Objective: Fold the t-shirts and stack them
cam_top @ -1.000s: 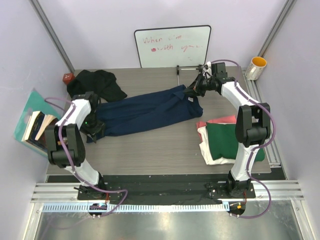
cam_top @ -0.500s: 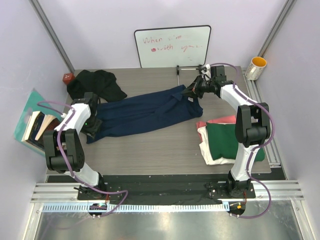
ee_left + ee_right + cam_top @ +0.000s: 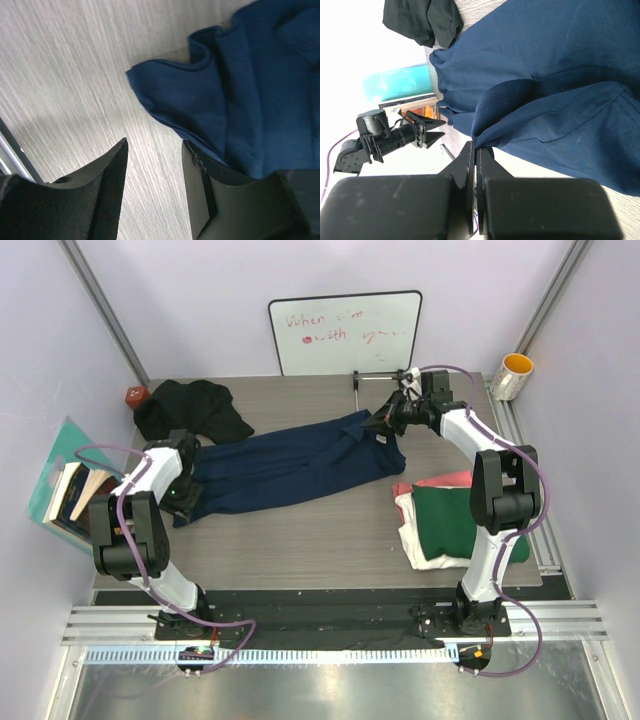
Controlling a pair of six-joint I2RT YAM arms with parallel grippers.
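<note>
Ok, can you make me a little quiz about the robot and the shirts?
1. True or false: the green shirt lies on top of the white shirt.
2. What does the right gripper pinch? A. black shirt B. navy shirt C. pink shirt
3. Fill in: the left gripper has its jaws ____ over the table.
Key: 1 true; 2 B; 3 open.
</note>
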